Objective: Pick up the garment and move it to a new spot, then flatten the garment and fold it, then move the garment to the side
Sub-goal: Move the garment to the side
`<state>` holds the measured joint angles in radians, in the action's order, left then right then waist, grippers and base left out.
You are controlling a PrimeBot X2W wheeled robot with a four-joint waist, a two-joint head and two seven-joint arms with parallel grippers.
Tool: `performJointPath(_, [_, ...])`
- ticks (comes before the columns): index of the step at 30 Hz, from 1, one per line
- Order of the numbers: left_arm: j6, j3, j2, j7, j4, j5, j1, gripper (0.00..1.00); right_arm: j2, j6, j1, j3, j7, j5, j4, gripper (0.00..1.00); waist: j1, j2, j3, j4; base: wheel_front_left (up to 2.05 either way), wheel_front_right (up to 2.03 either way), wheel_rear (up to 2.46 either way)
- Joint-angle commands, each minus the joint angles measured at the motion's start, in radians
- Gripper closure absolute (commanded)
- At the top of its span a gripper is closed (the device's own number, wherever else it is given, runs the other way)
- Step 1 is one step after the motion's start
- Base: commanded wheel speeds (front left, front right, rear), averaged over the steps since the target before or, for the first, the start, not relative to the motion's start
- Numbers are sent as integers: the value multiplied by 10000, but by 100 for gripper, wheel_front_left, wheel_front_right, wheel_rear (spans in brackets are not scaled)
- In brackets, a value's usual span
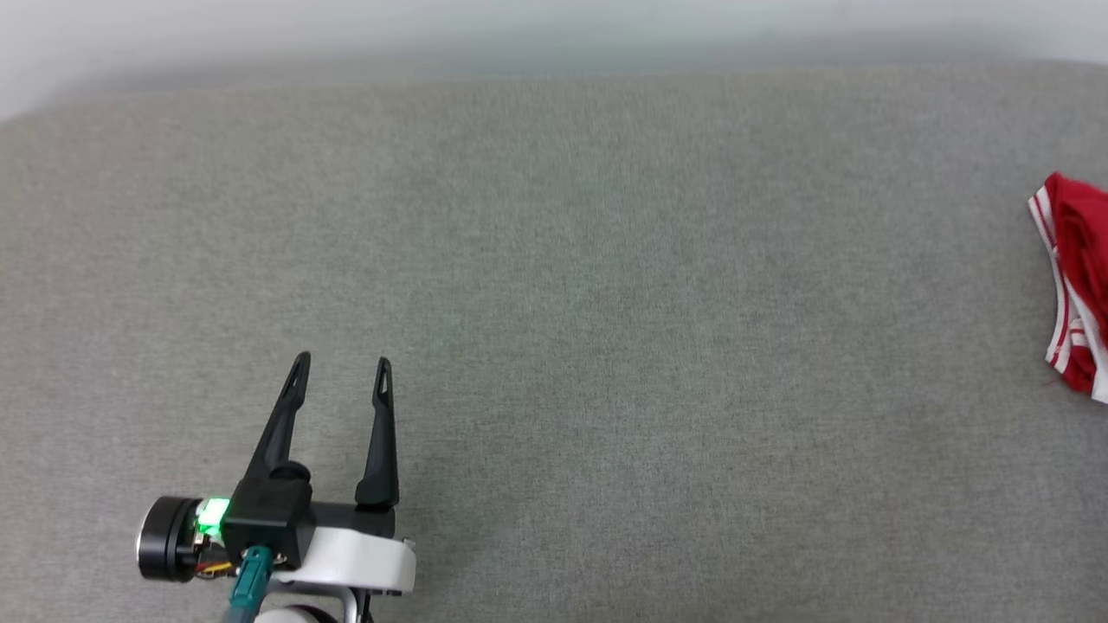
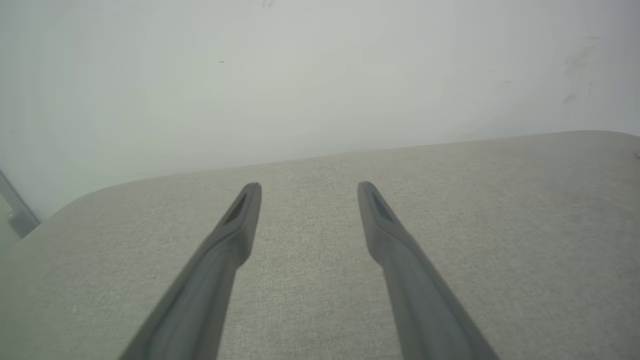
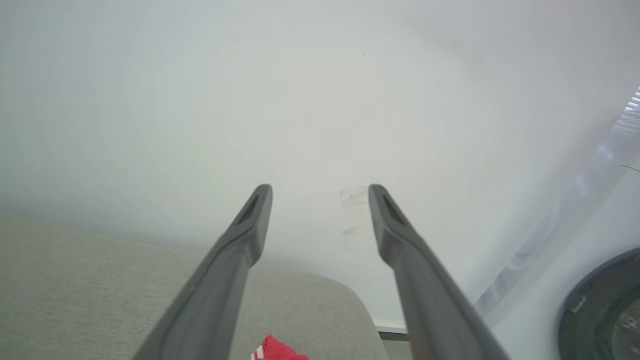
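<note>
- Seeing left gripper (image 1: 343, 360) sitting at lower left of head view, fingers pointing up-frame, spread wide apart, gripping nothing.
- Noting green light (image 1: 212, 512) glowing on its wrist housing, teal plug just below it.
- Hanging over grey fabric surface (image 1: 554, 303); not touching it.
- Checking left wrist view: both dark fingers rising from bottom edge with bare grey fabric showing between the tips, pale wall (image 2: 300, 75) standing behind in upper half.
- Seeing right gripper (image 3: 320, 188) in right wrist view, fingers standing just as wide apart, clamping nothing, tips showing against the wall.
- Finding the garment (image 1: 1078, 285) lying bunched at far right edge of head view, around mid-height, getting cut off by the frame; red cloth and red-white striped trim showing.
- Resting on the grey surface, well apart from left gripper.
- Catching a small red scrap with white stripes at bottom centre of right wrist view, low between the two finger bases, near the surface's rounded corner.
- Spotting dark round object (image 3: 605, 310) at lower right of right wrist view; too cropped for identifying.
</note>
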<state>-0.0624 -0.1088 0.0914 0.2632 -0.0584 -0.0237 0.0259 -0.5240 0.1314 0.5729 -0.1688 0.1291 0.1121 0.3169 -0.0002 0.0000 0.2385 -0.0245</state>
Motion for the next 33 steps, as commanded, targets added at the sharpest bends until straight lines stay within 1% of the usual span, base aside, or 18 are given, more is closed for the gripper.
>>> performJointPath(1, [-37, 65, 11, 20, 53, -63, -174, 0, 371, -15, -339, -70, 251, -133, -441, 0, 2, 0, -445, 100, 0, 0, 0])
performJointPath(3, [-42, 113, 1, 20, 101, -78, -323, 0, 992, -15, -778, -176, 611, -226, -1140, 0, 2, 0, -716, 170, 0, 0, 0])
performJointPath(6, [-2, 204, 6, 20, 174, -145, -528, 0, 1782, -14, -1427, -57, 934, -210, -1913, 0, 2, 0, -1064, 282, 0, 0, 0])
performJointPath(8, [-6, 314, 28, 20, 205, -158, -658, 0, 2249, -14, -1909, 194, 1044, -220, -2317, 0, 2, 0, -1252, 331, 0, 0, 0])
performJointPath(11, [-32, 455, 25, 20, 230, -220, -842, 0, 2646, -15, -2453, 644, 1203, -168, -2647, 0, 2, 0, -1475, 373, 0, 0, 0])
performJointPath(12, [-7, 531, 25, 20, 275, -235, -953, 0, 2976, -14, -2828, 906, 1264, -57, -2736, 0, 2, 0, -1614, 413, 0, 0, 0])
performJointPath(13, [5, 556, 21, 20, 295, -220, -1006, 0, 3116, -14, -2998, 1020, 1283, -3, -2773, 0, 2, 0, -1682, 426, 0, 0, 0])
performJointPath(19, [68, 613, -42, 20, 472, -233, -1272, 0, 3685, -15, -4175, 1468, 1351, 412, -2478, 0, 2, 0, -2031, 529, 0, 0, 0])
performJointPath(21, [81, 627, -66, 20, 514, -235, -1340, 0, 3767, -14, -4569, 1574, 1360, 422, -2446, 0, 2, 0, -2130, 547, 0, 0, 0])
performJointPath(26, [124, 611, -122, 20, 618, -253, -1533, 0, 4154, -14, -5531, 1431, 1357, 621, -2564, 0, 2, 0, -2378, 557, 0, 0, 0])
performJointPath(33, [373, 673, -150, 20, 698, -426, -1663, 0, 4545, -12, -6629, 1105, 1354, 642, -2988, 0, 2, 0, -2566, 608, 0, 0, 0])
